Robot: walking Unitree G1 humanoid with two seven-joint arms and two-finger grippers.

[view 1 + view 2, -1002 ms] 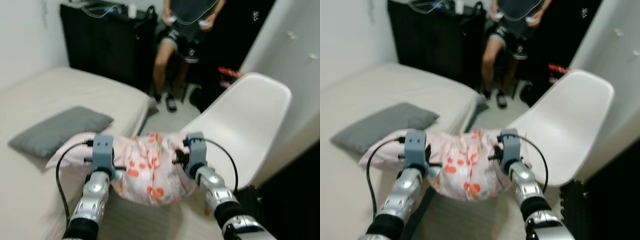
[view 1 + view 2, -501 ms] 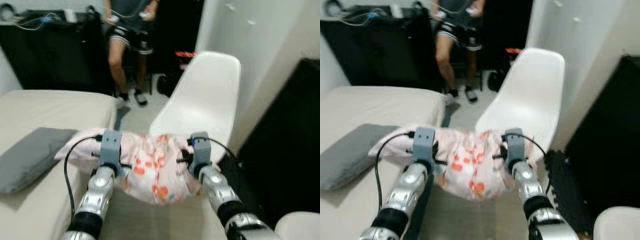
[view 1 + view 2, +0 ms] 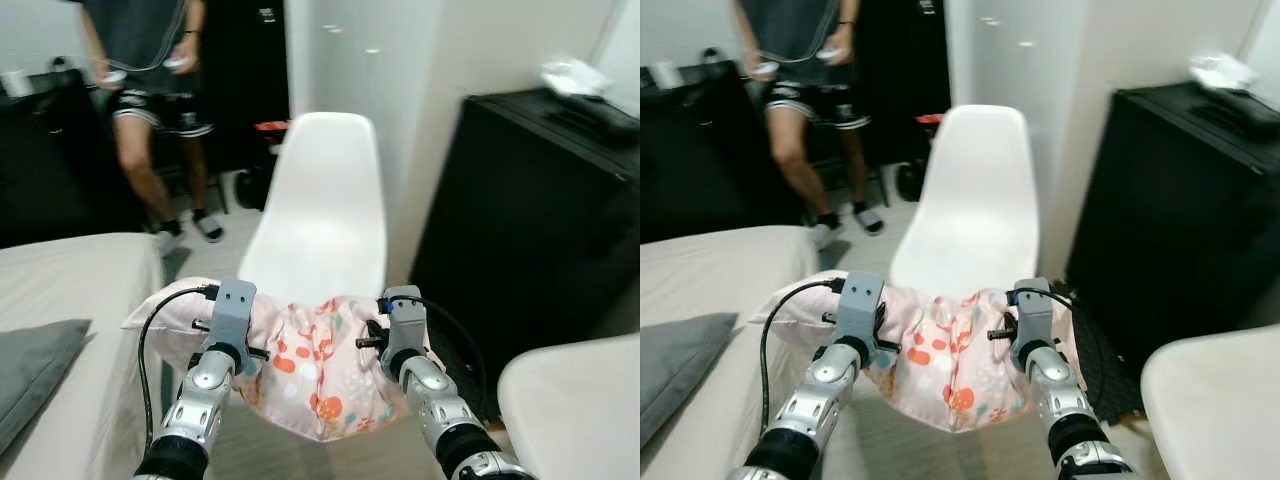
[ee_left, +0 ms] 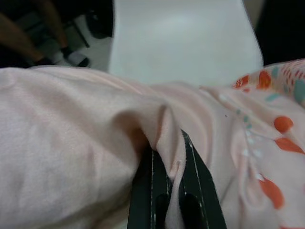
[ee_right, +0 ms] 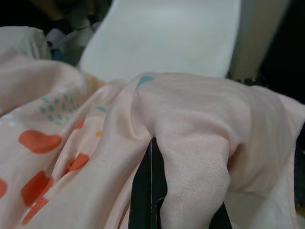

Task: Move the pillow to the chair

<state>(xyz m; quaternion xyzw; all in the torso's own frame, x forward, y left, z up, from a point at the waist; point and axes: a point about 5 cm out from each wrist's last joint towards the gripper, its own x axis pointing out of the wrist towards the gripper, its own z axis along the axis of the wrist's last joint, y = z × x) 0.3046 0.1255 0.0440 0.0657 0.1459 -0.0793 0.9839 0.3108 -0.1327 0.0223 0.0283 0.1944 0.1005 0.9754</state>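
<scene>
The pink pillow [image 3: 315, 365] with orange and teal spots hangs in the air between the two arms, just in front of the white chair [image 3: 325, 215]. It is not on the chair yet. Its middle sags down, and its far edge covers the front of the chair seat, so that part of the seat is hidden.

The left gripper [image 4: 171, 157] has its black fingers [image 4: 145, 191] pinched tight on a fold of the pillow's plain pink side. The right gripper [image 5: 152, 157] has its fingers [image 5: 140, 191] apart, with a thick fold of the pink cloth between them. The cloth hides much of one finger in the right wrist view.

A person [image 3: 150, 90] stands behind, near the bed [image 3: 70, 290]. The person's top half is cut off by the picture edge. A grey pillow [image 3: 30, 370] lies on the bed, partly cut off too.

A black cabinet [image 3: 520, 200] stands to the right of the chair. Something pale [image 3: 575, 75] lies on top of it, too blurry to make out. A white rounded thing [image 3: 575, 410] sits at the low right corner, cut off. No writing can be read anywhere.
</scene>
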